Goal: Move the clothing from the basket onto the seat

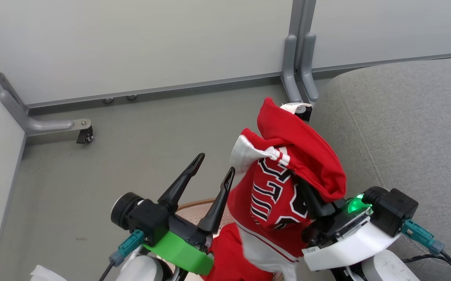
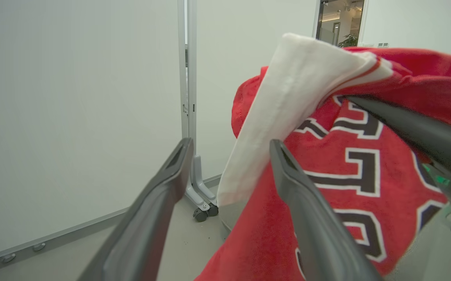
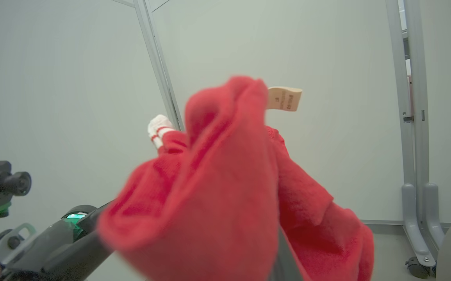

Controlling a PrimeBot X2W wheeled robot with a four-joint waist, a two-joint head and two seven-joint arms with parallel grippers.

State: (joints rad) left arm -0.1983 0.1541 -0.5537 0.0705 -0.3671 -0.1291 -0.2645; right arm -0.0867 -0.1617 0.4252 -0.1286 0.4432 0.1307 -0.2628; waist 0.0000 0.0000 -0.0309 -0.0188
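Grey floor [image 1: 131, 156], wheeled partition feet [image 1: 53, 125] on it, basket [image 1: 194, 205] with brown rim nearer, grey seat [image 1: 405, 136] at right.

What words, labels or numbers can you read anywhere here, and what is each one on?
Black-and-white block print on the bright red fabric garment: crumpled and folded, only parts of letters show, no whole word or number readable.
Tiny print on the small tan tag sticking out of the red fabric: too small and blurred to read.

Pale partition panels [image 1: 131, 47] fill the upper frame before me, their grey posts [image 1: 290, 66] standing on caster feet [image 1: 85, 136]. Evenly lit grey floor [image 1: 139, 156] spreads across the middle left.
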